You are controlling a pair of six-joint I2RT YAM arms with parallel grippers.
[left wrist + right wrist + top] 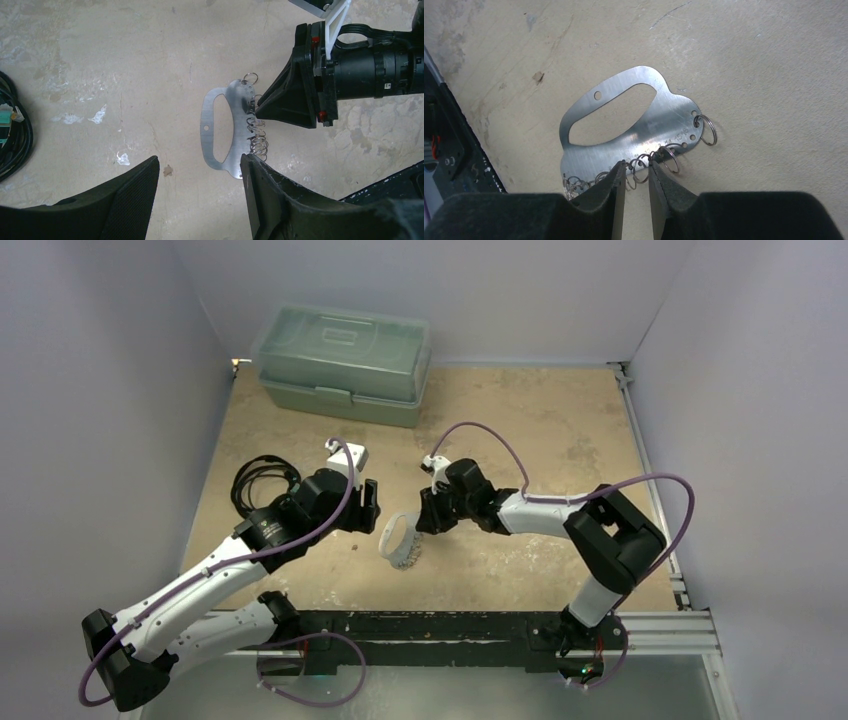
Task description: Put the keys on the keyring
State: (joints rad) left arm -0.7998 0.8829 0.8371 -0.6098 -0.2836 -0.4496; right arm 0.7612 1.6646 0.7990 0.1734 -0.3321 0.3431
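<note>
Between my two grippers, at the centre of the overhead view, lies the keyring [398,538], a flat metal plate on the table [749,60]. My right gripper [636,169] has its fingers almost together astride the row of small rings [667,159] on the plate's holed edge, probably to steady it. Whether they pinch it I cannot tell. My left gripper [199,162] hovers wide open and empty. No key shows. Faint stamped marks [680,135] by the holes are unreadable.

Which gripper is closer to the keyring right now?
Right. The right gripper has its jaws at the small rings on the keyring; the left gripper sits open off the opposite side, apart.
</note>
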